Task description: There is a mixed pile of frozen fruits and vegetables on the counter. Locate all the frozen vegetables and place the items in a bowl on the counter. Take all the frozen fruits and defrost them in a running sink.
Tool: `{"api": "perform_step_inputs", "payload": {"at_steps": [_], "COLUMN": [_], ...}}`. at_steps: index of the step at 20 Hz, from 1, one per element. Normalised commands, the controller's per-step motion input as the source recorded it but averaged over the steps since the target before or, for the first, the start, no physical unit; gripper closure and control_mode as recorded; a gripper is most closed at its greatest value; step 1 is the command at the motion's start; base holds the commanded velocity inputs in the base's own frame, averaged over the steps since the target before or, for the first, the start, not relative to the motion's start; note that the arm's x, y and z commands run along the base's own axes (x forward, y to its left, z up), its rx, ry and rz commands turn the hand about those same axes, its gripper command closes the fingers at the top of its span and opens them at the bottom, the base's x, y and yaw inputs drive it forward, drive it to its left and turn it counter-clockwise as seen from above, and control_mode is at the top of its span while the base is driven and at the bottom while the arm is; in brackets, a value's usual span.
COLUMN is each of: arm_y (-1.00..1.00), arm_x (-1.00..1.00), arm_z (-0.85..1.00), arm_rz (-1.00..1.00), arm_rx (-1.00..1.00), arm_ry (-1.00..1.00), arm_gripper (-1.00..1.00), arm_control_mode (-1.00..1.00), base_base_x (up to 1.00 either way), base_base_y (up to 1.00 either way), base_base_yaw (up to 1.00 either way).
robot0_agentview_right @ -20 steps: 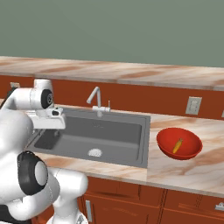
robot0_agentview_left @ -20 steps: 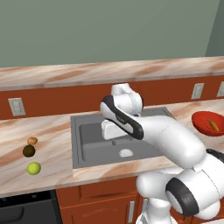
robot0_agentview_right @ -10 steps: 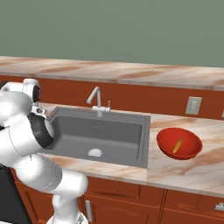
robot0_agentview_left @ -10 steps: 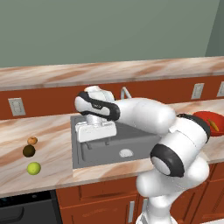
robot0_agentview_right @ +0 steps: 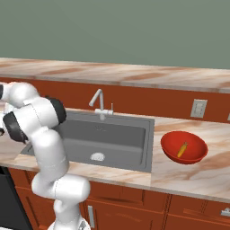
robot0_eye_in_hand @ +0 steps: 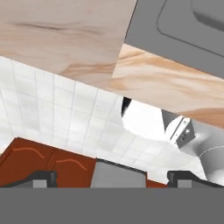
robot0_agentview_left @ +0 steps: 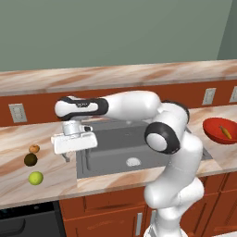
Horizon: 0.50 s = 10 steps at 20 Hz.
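Note:
Three round items lie on the counter (robot0_agentview_left: 14, 139) left of the sink (robot0_agentview_left: 139, 148): a small orange-brown ball (robot0_agentview_left: 34, 148), a dark brown ball (robot0_agentview_left: 30, 159) and a yellow-green ball (robot0_agentview_left: 35, 177). My gripper (robot0_agentview_left: 73, 150) hangs over the sink's left rim, just right of them and above the counter, pointing down. In the hand view the gripper (robot0_eye_in_hand: 113, 177) is open with nothing between its fingertips (robot0_eye_in_hand: 43, 177). It looks onto the counter (robot0_eye_in_hand: 65, 39) edge and a sink (robot0_eye_in_hand: 183, 26) corner. The red bowl (robot0_agentview_right: 184, 147) holds the carrot (robot0_agentview_right: 182, 149) right of the sink (robot0_agentview_right: 108, 139).
A silver faucet (robot0_agentview_right: 99, 101) stands behind the basin, with no water visible. Wall outlets (robot0_agentview_left: 17, 112) sit on the backsplash. Reddish-brown cabinets (robot0_agentview_left: 102, 213) run under the counter, and a white tiled floor (robot0_eye_in_hand: 57, 113) lies below its edge.
The arm has swung left from above the sink to its left rim, closer to the three balls. The jaws have stayed open.

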Motion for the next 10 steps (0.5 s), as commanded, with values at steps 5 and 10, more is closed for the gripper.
{"api": "perform_step_inputs", "payload": {"at_steps": [5, 10], "arm_y": [0.82, 0.76], "arm_x": [0.15, 0.3], "arm_z": [-0.08, -0.06], "arm_rz": [-0.01, -0.01], "arm_rx": [-0.08, -0.08], "arm_ry": [0.12, 0.06], "arm_gripper": [-1.0, -1.0], "arm_control_mode": [-1.0, -1.0], "base_base_x": [0.0, 0.0], "base_base_y": [0.0, 0.0], "base_base_yaw": [0.0, 0.0]}}
